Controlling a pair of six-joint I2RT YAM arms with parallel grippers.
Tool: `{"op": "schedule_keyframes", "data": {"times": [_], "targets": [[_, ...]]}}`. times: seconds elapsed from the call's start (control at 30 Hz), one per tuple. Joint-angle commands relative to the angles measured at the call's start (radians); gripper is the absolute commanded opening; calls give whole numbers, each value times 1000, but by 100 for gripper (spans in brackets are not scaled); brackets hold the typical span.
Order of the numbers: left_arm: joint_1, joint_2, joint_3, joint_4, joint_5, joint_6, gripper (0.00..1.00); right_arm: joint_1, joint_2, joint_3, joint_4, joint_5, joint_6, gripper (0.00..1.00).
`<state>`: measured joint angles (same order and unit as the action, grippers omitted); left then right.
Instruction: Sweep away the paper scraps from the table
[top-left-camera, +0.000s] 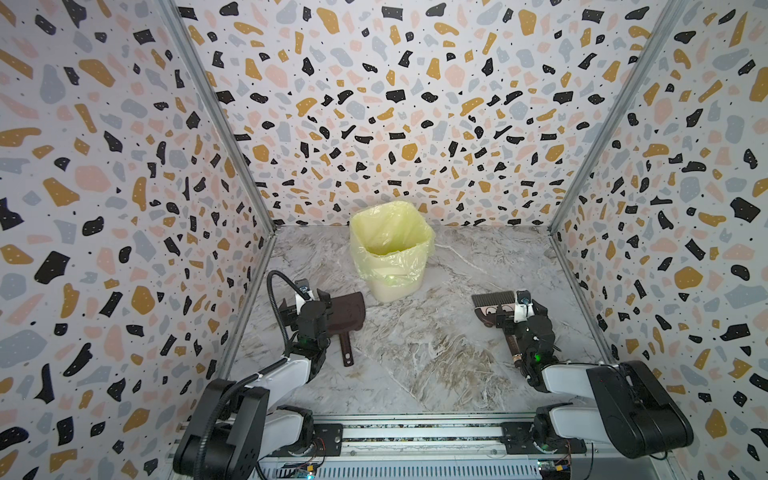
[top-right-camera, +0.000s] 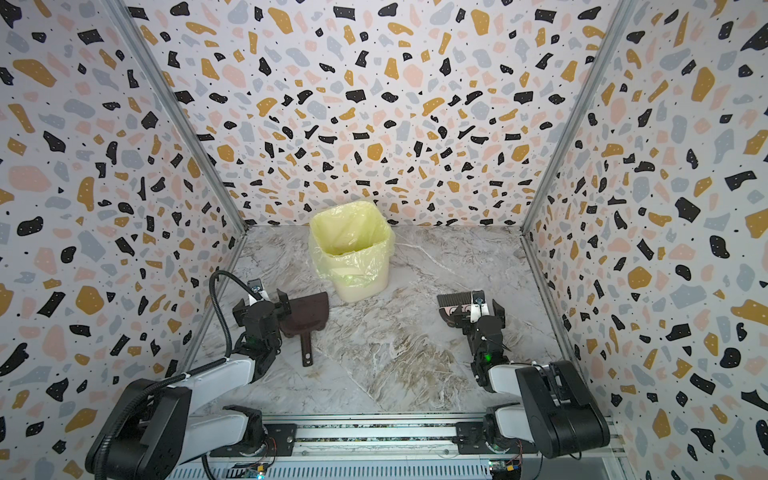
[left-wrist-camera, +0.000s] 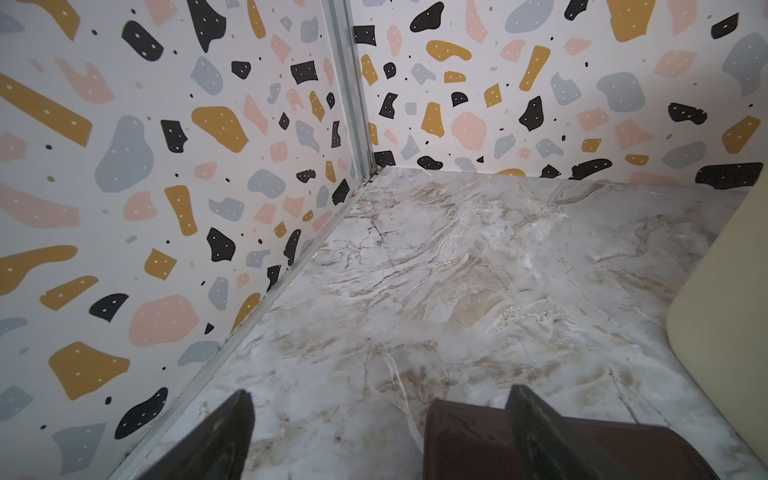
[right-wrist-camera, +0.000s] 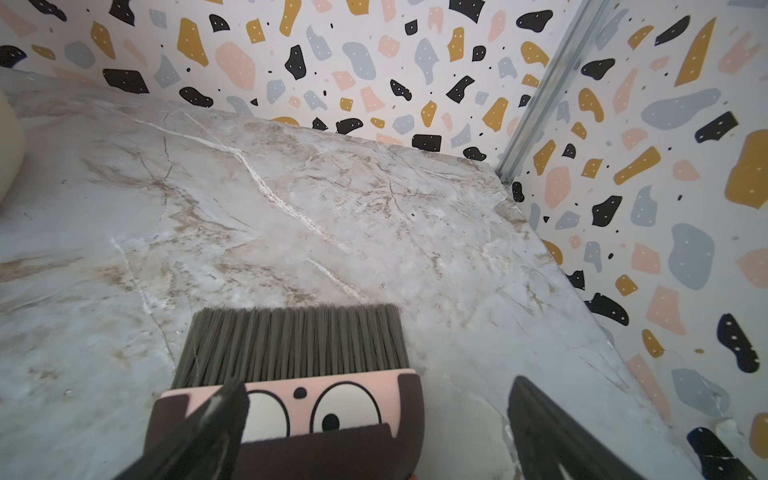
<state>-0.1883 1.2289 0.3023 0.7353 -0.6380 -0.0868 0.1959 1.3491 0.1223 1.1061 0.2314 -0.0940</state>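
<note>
No paper scraps visible on table (top-left-camera: 436, 340); left gripper (left-wrist-camera: 380, 399) spread above brown dustpan (top-left-camera: 345, 316), right gripper (right-wrist-camera: 379, 384) spread over hand brush (right-wrist-camera: 291, 345); risk: a low finger snags either tool on lift-off, dragging it.

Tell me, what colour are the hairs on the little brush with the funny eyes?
Grey. The bristles show best in the right wrist view.

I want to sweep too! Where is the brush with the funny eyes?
In both top views the brush lies on the right of the table, right of the yellow-lined bin, bristles toward the back wall.
</note>
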Motion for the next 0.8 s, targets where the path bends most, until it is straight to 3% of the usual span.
{"op": "schedule_keyframes", "data": {"times": [0.0, 0.13, 0.27, 0.77], "targets": [[18, 16, -17, 166, 35, 34, 95, -6, 69, -8, 298, -48, -11, 99], [21, 83, -63, 286, 44, 35, 95, -40, 102, 1, 303, -50, 35, 99], [22, 152, -103, 414, 38, 33, 95, -32, 175, 13, 358, 51, 58, 99], [22, 141, -112, 405, 32, 25, 97, -44, 169, 24, 326, 42, 71, 99]]}}
